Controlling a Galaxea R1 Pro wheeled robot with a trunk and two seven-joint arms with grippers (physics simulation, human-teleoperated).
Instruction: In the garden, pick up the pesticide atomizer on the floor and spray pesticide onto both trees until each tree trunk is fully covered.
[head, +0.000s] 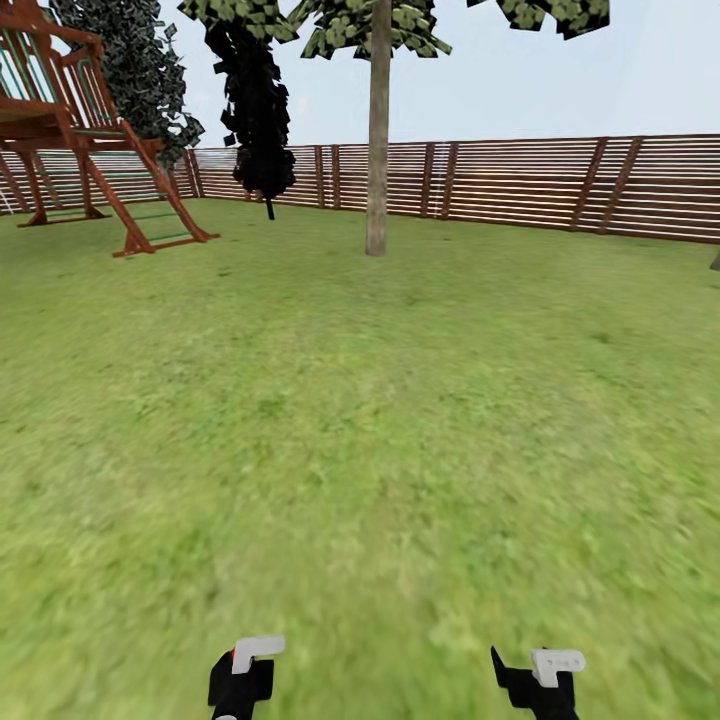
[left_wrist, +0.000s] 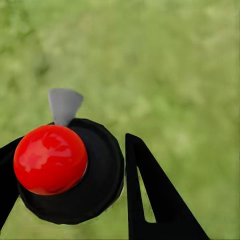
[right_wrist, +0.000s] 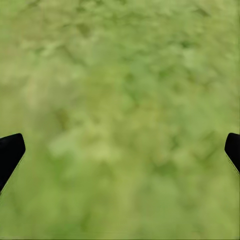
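On the garden lawn (head: 360, 420), the left gripper (left_wrist: 75, 175) clenched the dark, red-capped pesticide atomizer (left_wrist: 70, 172) low over the grass, the right gripper (right_wrist: 120, 150) hung with jaws spread wide, and a grey-brown tree trunk (head: 377, 140) stood ahead before the slatted fence (head: 560, 185).

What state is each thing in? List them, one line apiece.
left gripper: shut on the spray bottle
spray bottle: held between the fingers, no mist coming out
right gripper: open, empty, over grass
tree trunk: upright, bare, no white specks on it
fence: standing, unbroken
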